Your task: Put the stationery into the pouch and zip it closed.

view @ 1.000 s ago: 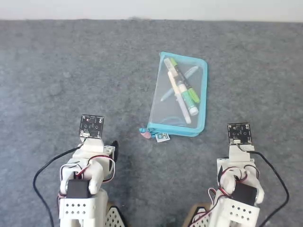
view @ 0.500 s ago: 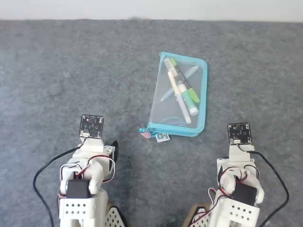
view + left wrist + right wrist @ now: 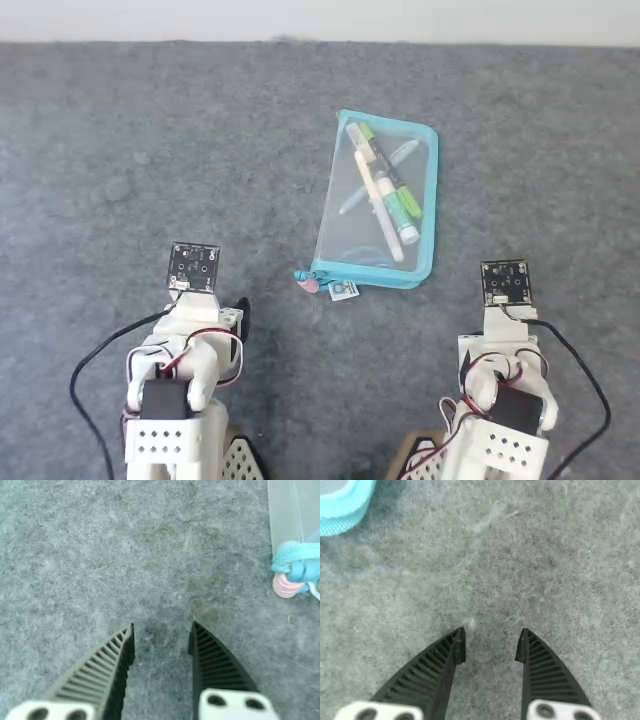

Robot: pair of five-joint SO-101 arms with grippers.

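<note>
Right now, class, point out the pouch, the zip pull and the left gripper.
pouch (image 3: 431,205), high view, teal side edge.
zip pull (image 3: 285,585), left wrist view, pink end.
left gripper (image 3: 162,626), left wrist view, midway between its open fingertips.

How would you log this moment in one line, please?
pouch: looks zipped, pens inside | left gripper: open, empty | right gripper: open, empty
</note>
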